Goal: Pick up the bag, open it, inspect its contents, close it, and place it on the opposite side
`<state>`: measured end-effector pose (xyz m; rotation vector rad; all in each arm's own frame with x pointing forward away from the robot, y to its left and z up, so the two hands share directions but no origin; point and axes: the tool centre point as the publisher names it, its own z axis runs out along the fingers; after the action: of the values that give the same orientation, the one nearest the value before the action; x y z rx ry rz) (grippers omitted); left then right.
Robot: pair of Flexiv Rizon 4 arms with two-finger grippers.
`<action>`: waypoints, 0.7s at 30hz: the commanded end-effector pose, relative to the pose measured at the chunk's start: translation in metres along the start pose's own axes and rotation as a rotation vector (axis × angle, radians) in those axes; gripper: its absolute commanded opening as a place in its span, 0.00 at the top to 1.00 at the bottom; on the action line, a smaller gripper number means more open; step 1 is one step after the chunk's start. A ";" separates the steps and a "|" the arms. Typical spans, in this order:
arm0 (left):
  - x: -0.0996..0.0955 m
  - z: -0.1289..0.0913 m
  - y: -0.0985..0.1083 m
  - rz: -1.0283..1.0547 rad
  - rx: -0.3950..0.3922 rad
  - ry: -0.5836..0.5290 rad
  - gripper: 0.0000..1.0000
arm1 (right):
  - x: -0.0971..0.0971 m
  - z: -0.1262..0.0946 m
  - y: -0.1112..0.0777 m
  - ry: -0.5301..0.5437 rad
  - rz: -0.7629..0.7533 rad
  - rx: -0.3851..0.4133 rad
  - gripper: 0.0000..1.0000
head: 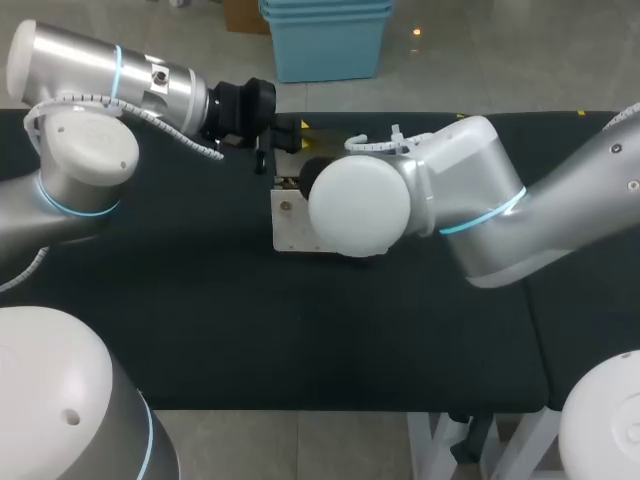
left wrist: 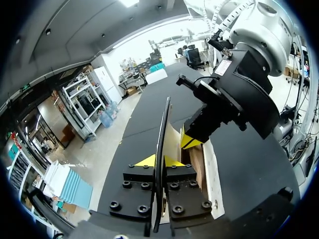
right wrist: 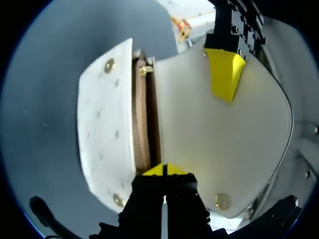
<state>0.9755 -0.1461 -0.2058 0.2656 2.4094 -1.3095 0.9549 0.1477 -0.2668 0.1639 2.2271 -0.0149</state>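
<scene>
Bag [head: 290, 226] sits on the table [head: 200, 320] just left of centre in the head view, near the far edge, with both arms meeting over it.

Left gripper [left wrist: 160, 161]: jaws clamped on the thin edge of the flap [right wrist: 224, 144], one tip on each face. It holds the flap up and away from the body, presumably to keep the mouth open for inspection.

Right gripper [right wrist: 164, 170]: tips together at the mouth rim, right where the flap meets the brown lining [right wrist: 142, 134]. It looks like a pinch on the rim, probably bracing the body so the flap pull doesn't drag the whole bag. My read: mid-opening, at or near the inspect step.

Hard to see:
- Head view: the right arm's wrist [head: 360, 205] covers the right half of the bag and its own fingers. Only the bag's left part shows.
- Contents: only a narrow brown strip of the interior shows between the white panels. Can't tell if anything is inside.
- Right gripper's hold: the wall between its tips is too thin to make out.
- Bag's lower edge is cut off behind the gripper bodies in both wrist views.
</scene>
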 end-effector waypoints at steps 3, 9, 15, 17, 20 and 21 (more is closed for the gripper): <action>-0.002 0.000 0.000 -0.007 0.013 0.001 1.00 | 0.008 0.006 -0.001 0.017 -0.005 0.008 1.00; 0.000 -0.002 0.000 -0.009 0.026 0.010 1.00 | 0.010 0.018 -0.001 0.044 0.006 0.015 1.00; 0.000 -0.003 0.002 -0.028 0.048 0.039 1.00 | 0.012 0.021 -0.001 0.053 0.007 0.018 1.00; -0.001 -0.004 0.002 -0.039 0.051 0.059 1.00 | 0.012 0.020 -0.002 0.054 0.006 0.020 1.00; -0.006 -0.006 0.003 -0.068 0.071 0.145 1.00 | 0.014 0.018 -0.004 0.057 -0.001 0.024 1.00; -0.008 -0.006 0.003 -0.075 0.075 0.151 1.00 | 0.014 0.017 -0.005 0.059 -0.009 0.023 1.00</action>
<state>0.9663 -0.1431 -0.2078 0.2550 2.4674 -1.4357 0.9613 0.1434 -0.2892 0.1712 2.2871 -0.0350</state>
